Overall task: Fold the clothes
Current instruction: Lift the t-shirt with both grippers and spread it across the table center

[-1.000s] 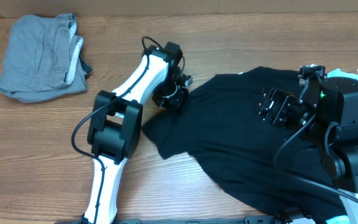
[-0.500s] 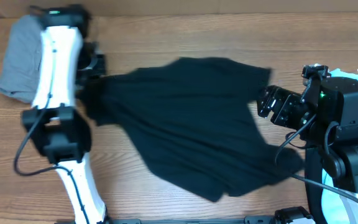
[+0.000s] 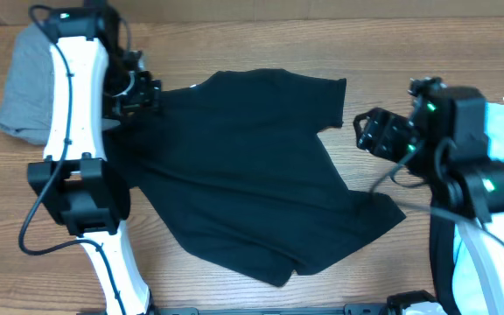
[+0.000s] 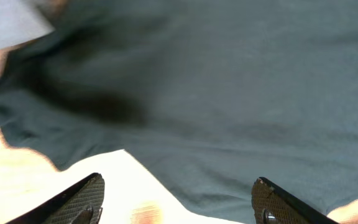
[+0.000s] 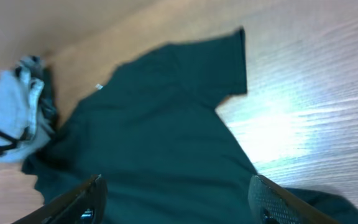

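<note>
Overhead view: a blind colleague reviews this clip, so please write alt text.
A black T-shirt lies spread but rumpled on a wooden table. The left gripper is at its left edge by a grey garment; the right gripper, open, faces its sleeve.

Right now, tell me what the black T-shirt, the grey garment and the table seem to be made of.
Black T-shirt: soft knit fabric, probably cotton jersey, matte; it lies limp with creases.
Grey garment: soft cloth, matte, bunched in folds; fibre unclear.
Table: wood or wood-look laminate, smooth with slight sheen; grain lines show.
</note>
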`<state>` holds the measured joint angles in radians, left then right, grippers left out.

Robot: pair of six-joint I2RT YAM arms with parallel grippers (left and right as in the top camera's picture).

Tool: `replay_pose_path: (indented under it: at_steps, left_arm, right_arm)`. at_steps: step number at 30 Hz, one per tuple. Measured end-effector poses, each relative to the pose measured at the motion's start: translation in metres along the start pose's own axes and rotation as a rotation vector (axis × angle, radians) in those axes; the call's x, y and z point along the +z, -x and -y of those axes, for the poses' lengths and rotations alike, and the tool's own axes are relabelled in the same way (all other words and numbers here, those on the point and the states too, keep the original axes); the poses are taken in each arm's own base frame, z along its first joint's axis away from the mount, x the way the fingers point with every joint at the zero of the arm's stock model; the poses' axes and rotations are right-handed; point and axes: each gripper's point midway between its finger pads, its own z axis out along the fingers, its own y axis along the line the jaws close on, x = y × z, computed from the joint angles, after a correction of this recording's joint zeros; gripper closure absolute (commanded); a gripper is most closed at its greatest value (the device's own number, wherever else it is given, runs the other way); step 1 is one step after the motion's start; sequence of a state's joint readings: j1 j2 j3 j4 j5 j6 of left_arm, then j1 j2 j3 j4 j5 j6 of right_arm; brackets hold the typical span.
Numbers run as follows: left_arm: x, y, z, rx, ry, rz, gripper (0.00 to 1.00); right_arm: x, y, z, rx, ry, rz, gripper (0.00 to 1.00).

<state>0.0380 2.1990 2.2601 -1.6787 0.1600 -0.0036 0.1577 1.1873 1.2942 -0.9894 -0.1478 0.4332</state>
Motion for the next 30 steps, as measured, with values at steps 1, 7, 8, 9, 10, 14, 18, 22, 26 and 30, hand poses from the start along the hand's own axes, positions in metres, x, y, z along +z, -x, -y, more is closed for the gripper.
replay_pose_path:
  at_steps: [1, 7, 8, 9, 10, 14, 18, 22, 26, 30]
  left_arm:
    - [0.001, 0.0, 0.009, 0.025, -0.001, -0.001, 0.25]
    - [0.009, 0.003, 0.057, 0.153, -0.004, 0.021, 0.14]
    - [0.01, 0.008, 0.065, 0.175, -0.012, 0.047, 0.07]
    - [0.01, 0.014, 0.074, 0.204, -0.019, 0.075, 0.03]
    - [0.011, 0.025, 0.087, 0.238, -0.031, 0.126, 0.03]
    - [0.007, 0.055, 0.117, 0.328, -0.053, 0.272, 0.0]
    - [0.0, 0.081, 0.147, 0.401, -0.078, 0.409, 0.0]
    - [0.0, 0.118, 0.166, 0.443, -0.098, 0.546, 0.0]
    - [0.03, 0.146, 0.167, 0.449, -0.099, 0.578, 0.0]
    - [0.085, 0.164, 0.163, 0.473, -0.087, 0.542, 0.0]
  right_arm:
    - [0.013, 0.0, 0.003, 0.005, -0.014, -0.025, 0.25]
    - [0.099, -0.001, 0.02, 0.035, -0.078, -0.143, 0.31]
    - [0.107, -0.003, 0.022, 0.039, -0.084, -0.158, 0.31]
    - [0.118, -0.008, 0.025, 0.044, -0.09, -0.189, 0.31]
    - [0.126, -0.014, 0.027, 0.052, -0.089, -0.219, 0.31]
    - [0.127, -0.019, 0.024, 0.057, -0.069, -0.246, 0.31]
    - [0.108, -0.025, 0.02, 0.043, -0.056, -0.267, 0.3]
    - [0.071, -0.024, 0.009, 0.02, -0.017, -0.23, 0.26]
    - [0.028, -0.02, -0.003, -0.008, 0.041, -0.151, 0.24]
    - [-0.007, -0.021, -0.009, -0.025, 0.073, -0.092, 0.22]
